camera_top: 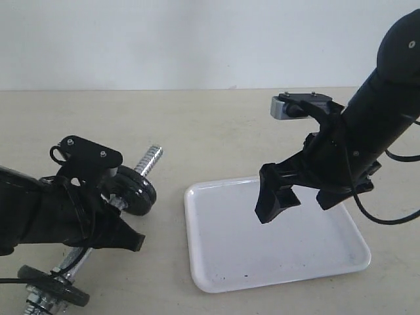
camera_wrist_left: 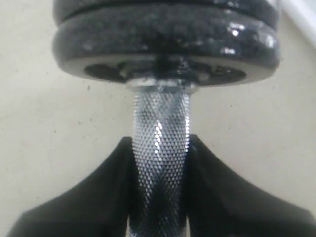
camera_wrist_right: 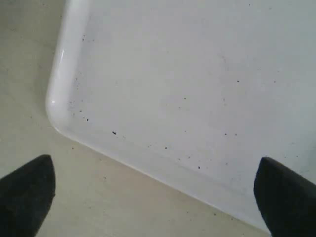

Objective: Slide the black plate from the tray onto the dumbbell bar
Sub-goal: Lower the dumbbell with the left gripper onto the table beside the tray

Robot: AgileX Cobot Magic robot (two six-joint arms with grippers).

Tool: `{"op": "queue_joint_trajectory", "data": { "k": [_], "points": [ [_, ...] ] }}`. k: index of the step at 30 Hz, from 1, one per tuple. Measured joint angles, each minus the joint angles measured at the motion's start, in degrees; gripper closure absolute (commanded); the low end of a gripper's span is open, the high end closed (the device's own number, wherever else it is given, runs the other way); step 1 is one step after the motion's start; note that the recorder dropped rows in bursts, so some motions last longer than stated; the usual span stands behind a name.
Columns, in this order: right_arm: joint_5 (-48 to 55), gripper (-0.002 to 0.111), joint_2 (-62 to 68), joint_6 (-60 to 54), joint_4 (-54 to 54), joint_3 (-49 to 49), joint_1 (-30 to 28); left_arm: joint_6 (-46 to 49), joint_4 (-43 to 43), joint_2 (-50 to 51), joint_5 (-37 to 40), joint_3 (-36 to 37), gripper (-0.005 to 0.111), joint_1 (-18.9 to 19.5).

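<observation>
The dumbbell bar [camera_top: 149, 159] lies slanted on the table at the left, its threaded end pointing away. My left gripper [camera_wrist_left: 160, 148] is shut on the bar's knurled chrome middle [camera_wrist_left: 162, 123]; in the exterior view that gripper [camera_top: 113, 231] covers the grip. Just beyond it, two black plates [camera_wrist_left: 168, 42] sit side by side on the bar, seen as one dark disc [camera_top: 136, 190] from outside. Another black disc [camera_top: 56, 290] sits near the bar's near end. The white tray [camera_top: 262, 249] is bare. My right gripper [camera_top: 295, 205] hangs above it, open and holding nothing.
The right wrist view shows the tray's rounded corner [camera_wrist_right: 61, 106] and speckled floor, with the open right gripper [camera_wrist_right: 154, 163] over its rim. The beige table [camera_top: 216, 125] runs back to a white wall. A black cable [camera_top: 387, 220] loops off the right arm.
</observation>
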Motion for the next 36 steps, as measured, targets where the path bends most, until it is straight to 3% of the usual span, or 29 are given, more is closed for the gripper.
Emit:
{"op": "queue_joint_trajectory", "data": {
  "k": [13, 23, 36],
  "points": [
    [-1.08, 0.003, 0.00, -0.58, 0.76, 0.21, 0.00, -5.38, 0.85, 1.88, 0.39, 0.13, 0.102, 0.00],
    [-1.30, 0.003, 0.00, -1.88, 2.64, 0.35, 0.00, -14.28, 1.02, 1.88, 6.92, -0.20, 0.102, 0.00],
    [-7.31, 0.003, 0.00, -8.15, 7.49, 7.68, 0.00, -24.77, 1.43, 1.88, 10.81, -0.30, 0.102, 0.00]
  ]
}}
